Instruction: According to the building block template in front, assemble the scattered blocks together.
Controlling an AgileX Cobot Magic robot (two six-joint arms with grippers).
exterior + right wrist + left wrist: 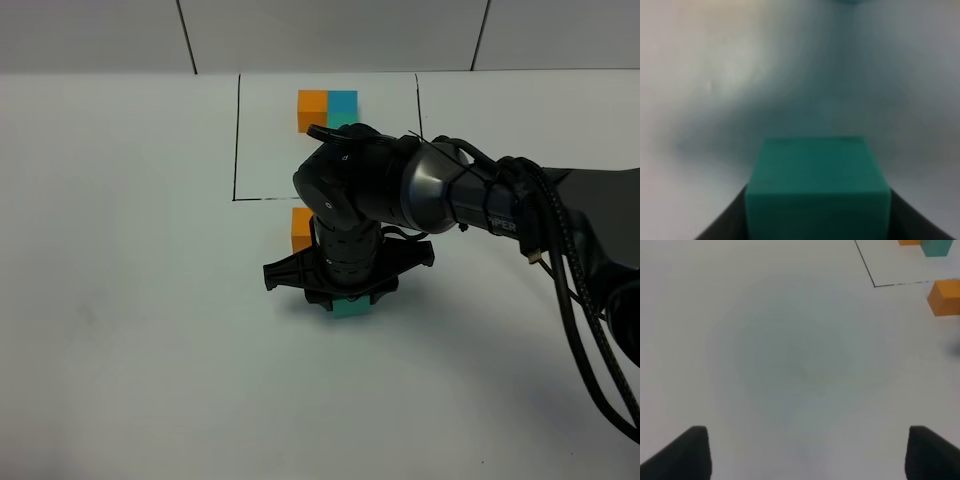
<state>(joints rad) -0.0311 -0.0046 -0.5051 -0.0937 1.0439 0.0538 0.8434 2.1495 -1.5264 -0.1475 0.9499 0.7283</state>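
The template sits in a black drawn frame (238,140) at the back: an orange cube (313,108) and a blue cube (343,101) show, and its teal-green cube is mostly hidden behind my right arm. A loose orange cube (301,228) lies just in front of the frame. My right gripper (345,298) points straight down and is shut on the loose teal-green cube (351,309), which fills the right wrist view (817,185) between the fingers. The loose blue cube is hidden. My left gripper (805,455) is open and empty over bare table.
The left wrist view shows the loose orange cube (945,297), a corner of the black frame (874,286) and the template's teal-green cube (937,247). A white table (120,300) and a grey panelled back wall (330,30) surround the blocks.
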